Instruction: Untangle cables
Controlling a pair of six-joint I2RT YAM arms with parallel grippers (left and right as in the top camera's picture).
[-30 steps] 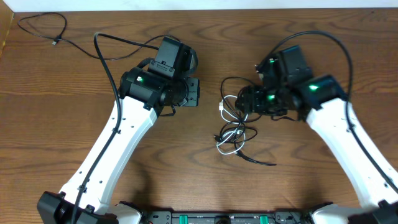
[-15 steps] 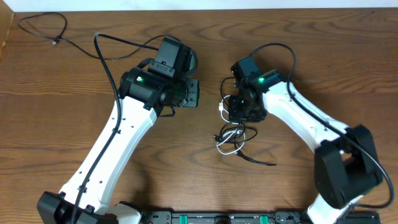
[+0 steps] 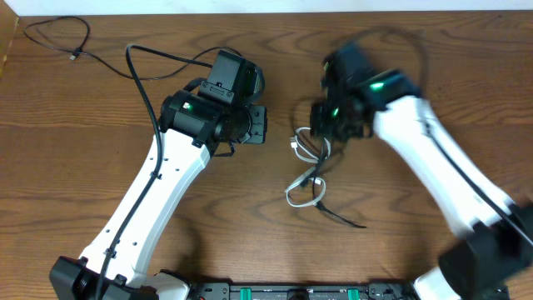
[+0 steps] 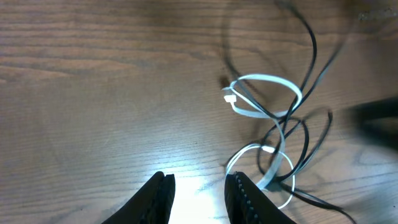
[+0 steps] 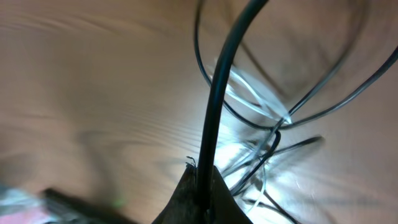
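Note:
The tangled cables (image 3: 306, 177) lie at mid table: a white cord (image 3: 300, 192) looped through thin black cords (image 3: 337, 217). My right gripper (image 3: 327, 127), blurred, hangs over the tangle's far end, shut on a black cable. In the right wrist view that black cable (image 5: 217, 99) rises from the pinched jaws of the right gripper (image 5: 202, 183), with the white loops below. My left gripper (image 3: 258, 125) stands left of the tangle, open and holding nothing. In the left wrist view the left gripper (image 4: 199, 182) sits near the white cord (image 4: 264, 79) and a black cord (image 4: 309, 43).
Another thin black cord (image 3: 58, 37) with a small plug lies at the far left corner. The left arm's own thick black cable (image 3: 141, 75) arcs over the table behind it. The wooden table's (image 3: 100, 150) back edge runs along the top.
My right gripper has shut on a black cable and pulled it; the tangle has stretched and shifted slightly left. The left arm has not moved.

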